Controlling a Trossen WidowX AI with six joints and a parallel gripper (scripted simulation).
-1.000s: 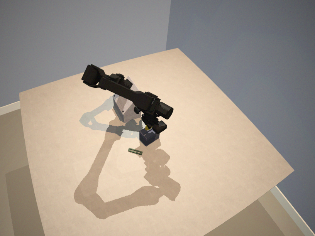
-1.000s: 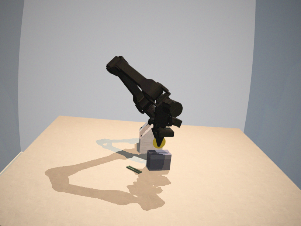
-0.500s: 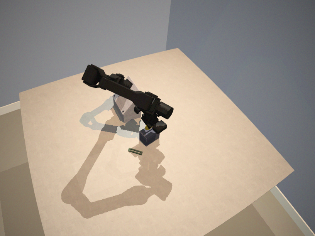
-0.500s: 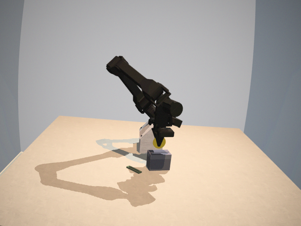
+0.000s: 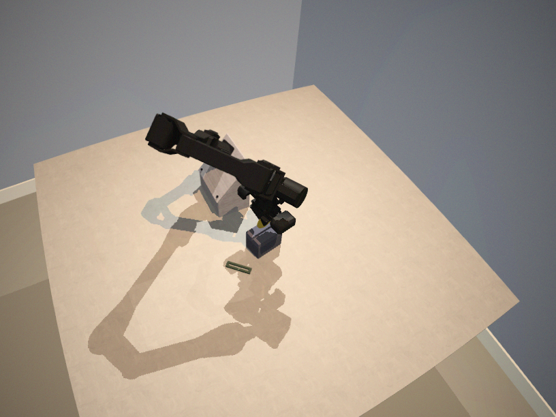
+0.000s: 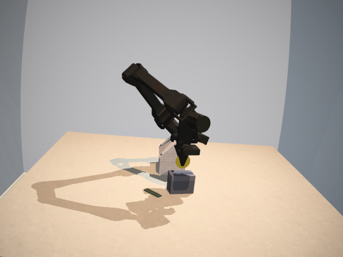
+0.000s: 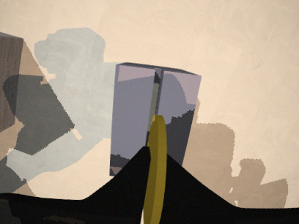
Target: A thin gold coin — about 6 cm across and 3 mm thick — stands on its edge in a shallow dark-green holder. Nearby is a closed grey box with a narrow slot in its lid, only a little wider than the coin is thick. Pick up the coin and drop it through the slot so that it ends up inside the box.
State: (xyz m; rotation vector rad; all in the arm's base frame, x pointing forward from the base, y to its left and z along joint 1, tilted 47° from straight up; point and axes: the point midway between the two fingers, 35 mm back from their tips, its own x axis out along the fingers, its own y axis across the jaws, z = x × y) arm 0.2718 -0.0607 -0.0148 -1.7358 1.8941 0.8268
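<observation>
My gripper (image 5: 264, 223) (image 6: 182, 165) (image 7: 150, 154) is shut on the gold coin (image 5: 259, 223) (image 6: 187, 162) (image 7: 157, 176), which stands upright on edge between the fingertips. The coin is just above the lid of the closed grey box (image 5: 264, 246) (image 6: 181, 184) (image 7: 130, 110), with a small gap below it in the exterior view. In the wrist view, the coin runs nearly along the slot (image 7: 154, 96), slightly to its right, and hides its near end. The dark-green holder (image 5: 249, 270) (image 6: 159, 195) lies empty on the table beside the box.
The pale block-shaped stand (image 5: 233, 197) (image 6: 167, 163) (image 7: 9, 84) stands behind the box, close to the arm. Shadows of the arm fall across the table (image 5: 381, 251) (image 6: 249, 207), the holder and part of the box lid.
</observation>
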